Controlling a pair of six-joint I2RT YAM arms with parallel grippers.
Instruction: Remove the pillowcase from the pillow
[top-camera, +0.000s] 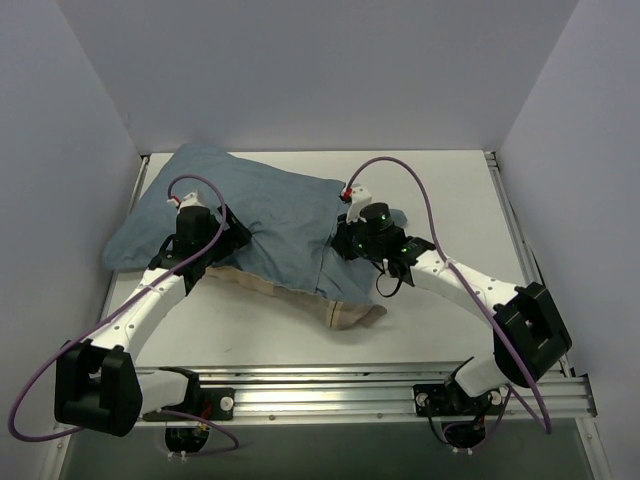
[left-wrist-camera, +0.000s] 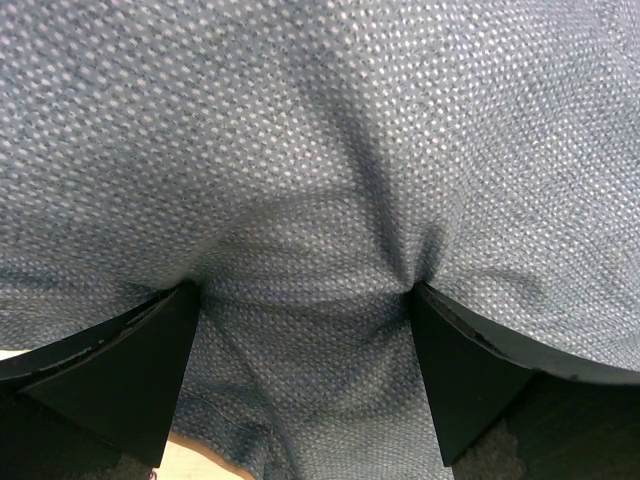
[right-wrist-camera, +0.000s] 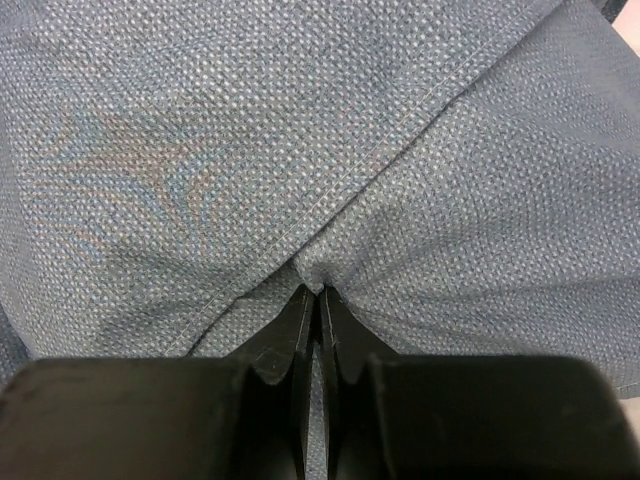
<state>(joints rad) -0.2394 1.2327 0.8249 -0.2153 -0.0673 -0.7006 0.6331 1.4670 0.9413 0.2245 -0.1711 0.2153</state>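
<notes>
White flat table (top-camera: 450, 190), smooth, walled in pale grey on three sides. The pillowcase (top-camera: 270, 215) lies on its left and middle part (far-left corner reaches the wall side). It is soft blue woven cloth, puffed and creased, with a fine dotted weave in the close views. A beige lining (top-camera: 350, 315) peeks out along the near edge and sticks out as a flap at the near right corner.

Left arm (top-camera: 150, 300) and right arm (top-camera: 470, 285) have white shells and black joints. Each reaches from the near rail onto the cloth, the left onto its near-left part and the right onto its right end.

Left end effector (left-wrist-camera: 303, 292): black wedge fingers (left-wrist-camera: 130, 370) spread wide and pushed into the fabric. The cloth puckers into folds between them, nothing clamped.

Right end effector (right-wrist-camera: 318, 295): fingers nearly together, pinching a small tuck of pillowcase. The pinch sits just below a stitched seam (right-wrist-camera: 400, 140) that runs diagonally.

A thin purple cable (top-camera: 400, 170) loops over each arm. Small green lights (top-camera: 382, 212) glow on the right wrist.
</notes>
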